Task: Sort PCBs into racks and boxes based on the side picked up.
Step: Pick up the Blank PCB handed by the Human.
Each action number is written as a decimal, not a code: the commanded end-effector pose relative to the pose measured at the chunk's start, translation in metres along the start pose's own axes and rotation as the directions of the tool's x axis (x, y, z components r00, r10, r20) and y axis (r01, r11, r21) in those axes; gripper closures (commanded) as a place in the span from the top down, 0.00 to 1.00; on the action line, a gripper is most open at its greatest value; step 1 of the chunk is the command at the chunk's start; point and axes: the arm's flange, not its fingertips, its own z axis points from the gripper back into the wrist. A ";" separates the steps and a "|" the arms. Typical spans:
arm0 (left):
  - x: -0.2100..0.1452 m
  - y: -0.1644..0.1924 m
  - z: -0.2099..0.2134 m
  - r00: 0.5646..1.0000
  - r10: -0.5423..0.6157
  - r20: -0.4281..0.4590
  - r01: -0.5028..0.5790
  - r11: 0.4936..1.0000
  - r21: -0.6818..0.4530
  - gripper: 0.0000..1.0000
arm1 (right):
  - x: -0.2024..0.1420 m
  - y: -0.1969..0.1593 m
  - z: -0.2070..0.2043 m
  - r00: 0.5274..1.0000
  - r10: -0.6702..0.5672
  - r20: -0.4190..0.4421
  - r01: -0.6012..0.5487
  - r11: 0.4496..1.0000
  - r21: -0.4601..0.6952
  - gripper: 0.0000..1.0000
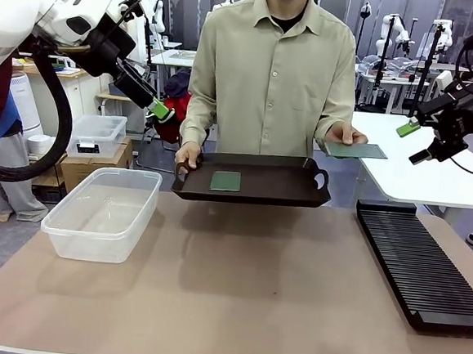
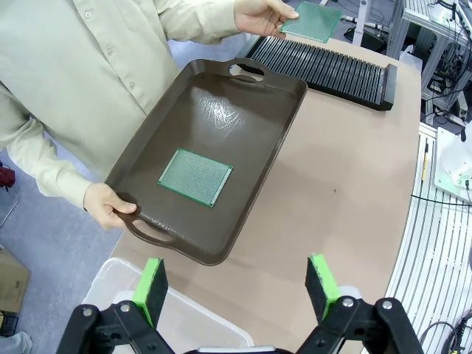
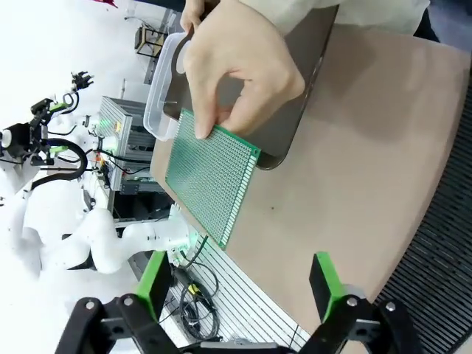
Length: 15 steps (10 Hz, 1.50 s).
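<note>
Front: your right gripper (image 1: pixel 415 142) hangs spread and empty at far right, near the board (image 1: pixel 355 150) that the person's hand (image 1: pixel 344 135) offers. Left wrist: your left gripper (image 2: pixel 237 284) gapes empty to the left of the tray (image 2: pixel 273 125) carrying the second board (image 2: pixel 195 177). Right wrist: the handover looks pending, so reach forward and pinch the offered board's free edge.

No text, label, brand, number or sign can be read; the lying PCB (image 2: pixel 195 177) shows a plain green dot grid with no legible print; the held PCB (image 3: pixel 212 177) shows the same; a dark patch on the small clear bin (image 1: pixel 97 136) beyond the table's far left is too small to make out.
</note>
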 end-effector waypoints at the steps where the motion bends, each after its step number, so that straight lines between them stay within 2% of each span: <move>1: -0.002 0.001 0.000 1.000 0.004 0.014 -0.004 1.000 -0.016 1.00 | -0.004 0.010 0.005 1.000 0.022 0.000 -0.022 1.000 -0.006 1.00; 3: -0.002 0.001 0.000 1.000 0.004 0.014 -0.004 1.000 -0.016 1.00 | 0.000 0.003 0.001 1.000 0.004 0.002 -0.004 1.000 -0.004 1.00; 5: -0.002 0.001 0.000 1.000 0.004 0.014 -0.004 1.000 -0.016 1.00 | 0.018 -0.020 -0.019 0.994 -0.110 -0.015 0.111 0.985 0.135 1.00; 8: -0.002 0.001 0.000 1.000 0.004 0.014 -0.004 1.000 -0.016 1.00 | 0.030 -0.040 -0.037 0.982 -0.190 -0.015 0.186 0.936 0.300 1.00; 11: -0.002 0.001 0.000 1.000 0.004 0.014 -0.004 1.000 -0.016 1.00 | 0.035 -0.049 -0.049 0.983 -0.182 0.007 0.163 0.896 0.414 1.00; 14: -0.002 0.001 0.000 1.000 0.004 0.014 -0.004 1.000 -0.016 1.00 | 0.034 -0.051 -0.059 0.984 -0.177 -0.034 0.171 0.857 0.485 1.00; 15: -0.002 0.001 0.000 1.000 0.004 0.014 -0.004 1.000 -0.016 1.00 | 0.035 -0.051 -0.059 0.985 -0.170 -0.042 0.168 0.855 0.491 0.86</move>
